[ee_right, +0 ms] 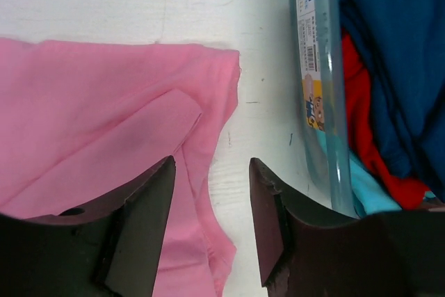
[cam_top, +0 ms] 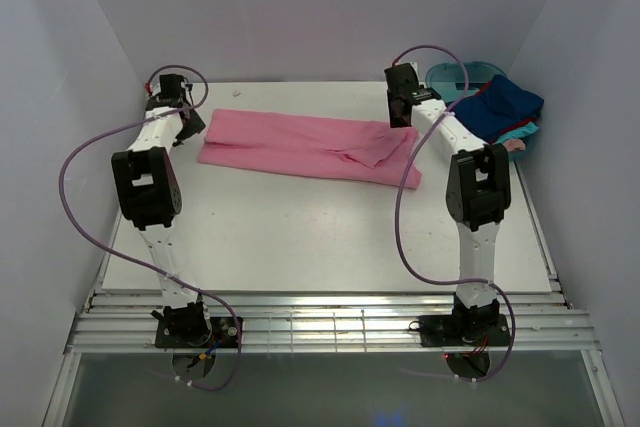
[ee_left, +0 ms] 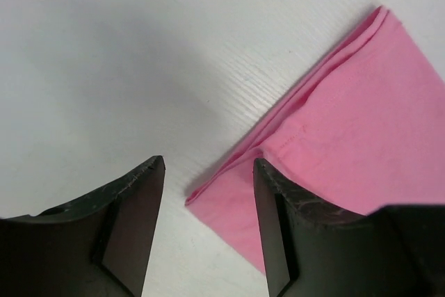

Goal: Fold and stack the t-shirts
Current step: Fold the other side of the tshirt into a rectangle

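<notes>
item: pink t-shirt, lying as a long folded band across the far side of the table; soft, light, limp, likely to slump when lifted

grasp: end corners, pinching all layers

left gripper, right gripper: jaws apart, empty, one over each end

Pink t-shirt: soft matt cloth, stitched hems. Tabletop: white, matt, faint wood grain. Tub: translucent glossy plastic, paper label.

- white table, faint wood grain on top
- pink t-shirt lying flat across the far half, folded into a long strip
- teal tub parked in the far right corner
</notes>
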You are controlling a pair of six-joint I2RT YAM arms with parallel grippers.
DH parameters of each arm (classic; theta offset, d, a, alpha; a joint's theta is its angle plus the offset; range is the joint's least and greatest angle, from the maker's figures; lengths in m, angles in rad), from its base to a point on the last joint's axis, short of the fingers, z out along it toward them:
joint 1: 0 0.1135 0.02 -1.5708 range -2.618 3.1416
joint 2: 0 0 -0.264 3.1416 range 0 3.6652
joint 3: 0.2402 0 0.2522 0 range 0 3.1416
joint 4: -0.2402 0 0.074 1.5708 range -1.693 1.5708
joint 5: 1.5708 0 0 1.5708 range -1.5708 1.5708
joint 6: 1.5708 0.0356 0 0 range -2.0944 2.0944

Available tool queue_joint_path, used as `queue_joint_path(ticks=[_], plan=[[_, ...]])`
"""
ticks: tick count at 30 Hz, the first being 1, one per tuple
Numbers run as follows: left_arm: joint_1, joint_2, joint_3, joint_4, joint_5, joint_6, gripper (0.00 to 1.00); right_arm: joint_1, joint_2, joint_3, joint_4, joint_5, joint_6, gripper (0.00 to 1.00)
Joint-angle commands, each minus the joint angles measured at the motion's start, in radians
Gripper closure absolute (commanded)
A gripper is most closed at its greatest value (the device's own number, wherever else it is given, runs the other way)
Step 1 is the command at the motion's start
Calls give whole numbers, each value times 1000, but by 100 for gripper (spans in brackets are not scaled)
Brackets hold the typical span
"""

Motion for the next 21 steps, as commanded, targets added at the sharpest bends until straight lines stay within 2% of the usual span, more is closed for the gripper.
queue_joint_path(ticks=[1, 4, 5, 8, 12, 21], plan=[[-34, -224, -86, 126, -115, -27, 36, 15, -219, -103, 140, -80, -13, 47], [-123, -281, -181, 200, -126, 6, 38, 36, -218, -112, 63, -198, 16, 47], [-181, -281, -193, 211, -129, 17, 39, 41, -206, -109, 37, -226, 24, 48], [-244, -244, -210, 206, -152, 34, 39, 56, -173, -137, -32, -315, 47, 51], [-266, -192, -221, 179, -135, -1, 36, 87, -177, -230, 17, -358, 49, 51], [-341, -140, -264, 186, -72, -9, 39, 113, -129, -243, -3, -424, 47, 52]])
